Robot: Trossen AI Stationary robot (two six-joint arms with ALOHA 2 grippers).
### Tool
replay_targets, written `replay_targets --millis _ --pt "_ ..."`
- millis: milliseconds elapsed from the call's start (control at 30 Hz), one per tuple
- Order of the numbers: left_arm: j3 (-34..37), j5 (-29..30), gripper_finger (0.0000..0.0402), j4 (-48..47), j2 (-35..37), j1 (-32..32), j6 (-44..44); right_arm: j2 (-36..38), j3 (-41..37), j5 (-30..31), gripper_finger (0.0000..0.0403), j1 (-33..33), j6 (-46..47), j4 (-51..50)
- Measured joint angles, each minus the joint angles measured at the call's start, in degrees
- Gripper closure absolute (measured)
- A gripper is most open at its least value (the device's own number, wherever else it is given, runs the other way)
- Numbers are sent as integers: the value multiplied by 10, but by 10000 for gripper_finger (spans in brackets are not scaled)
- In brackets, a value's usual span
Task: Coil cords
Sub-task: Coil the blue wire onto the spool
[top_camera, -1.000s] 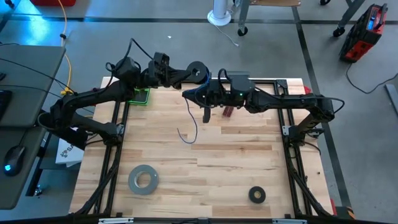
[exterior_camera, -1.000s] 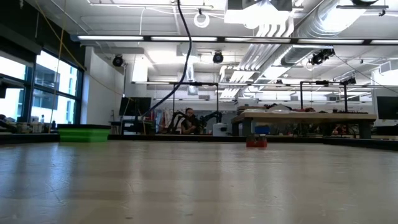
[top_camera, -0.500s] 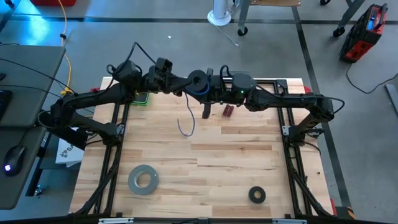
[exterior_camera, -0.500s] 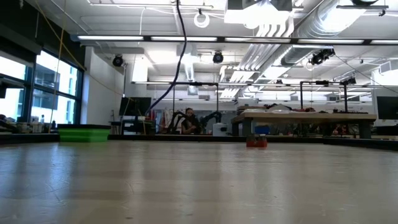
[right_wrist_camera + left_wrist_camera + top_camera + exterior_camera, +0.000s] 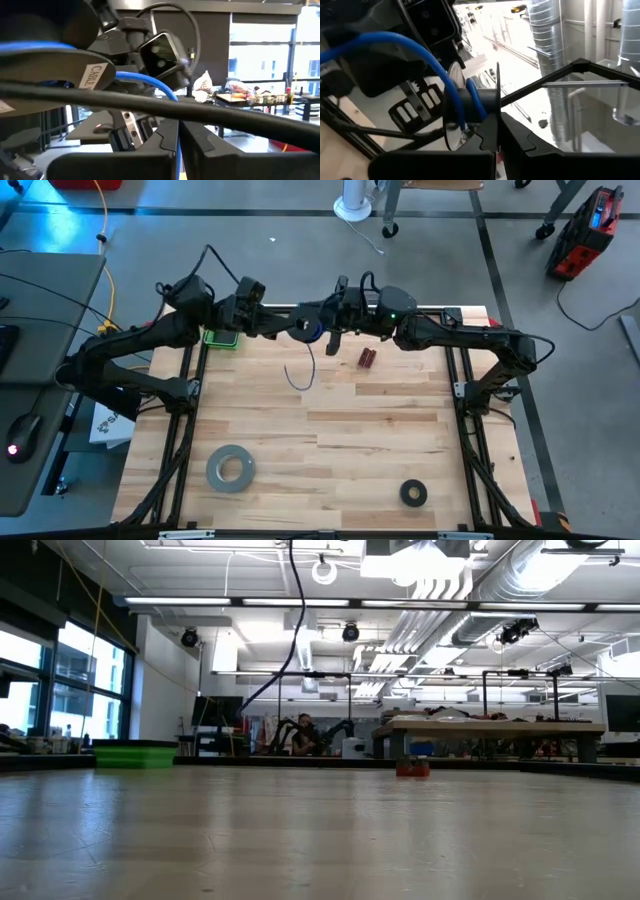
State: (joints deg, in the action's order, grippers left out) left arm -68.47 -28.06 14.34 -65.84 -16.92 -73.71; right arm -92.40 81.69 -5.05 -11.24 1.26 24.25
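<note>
step: mid-wind, both arms raised at worktop (image 5: 330,450) far edge | left jaws shut on spool (image 5: 303,327) rim | right jaws shut on cord (image 5: 308,360), tail dangling free | next: another wrap, keep tension

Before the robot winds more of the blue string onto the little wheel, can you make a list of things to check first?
1. Left gripper shut on the small black round spool: ok, its fingers pinch the spool's flange in the left wrist view.
2. Right gripper shut on the thin blue cord: ok, the cord runs between its closed fingers.
3. Blue cord already on the spool: ok, a few turns wrap the hub.
4. Loose tail of cord free above the wooden table: ok, nothing lies on it.
5. Cord clear of the small dark red object: ok, they lie apart.
6. Cord snagged between the arms: cannot tell, the grippers hide it.
</note>
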Motion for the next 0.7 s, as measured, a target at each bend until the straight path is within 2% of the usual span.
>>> replay_targets --millis 200,367,700 --pt "0 -4 401 -64 25 -12 19 0 0 -15 403 -16 3 4" --pt "0 -30 401 -128 37 -24 37 1 0 -23 403 -32 0 3" --pt "0 -34 401 -177 47 -61 138 17 0 -68 403 -62 2 -19"
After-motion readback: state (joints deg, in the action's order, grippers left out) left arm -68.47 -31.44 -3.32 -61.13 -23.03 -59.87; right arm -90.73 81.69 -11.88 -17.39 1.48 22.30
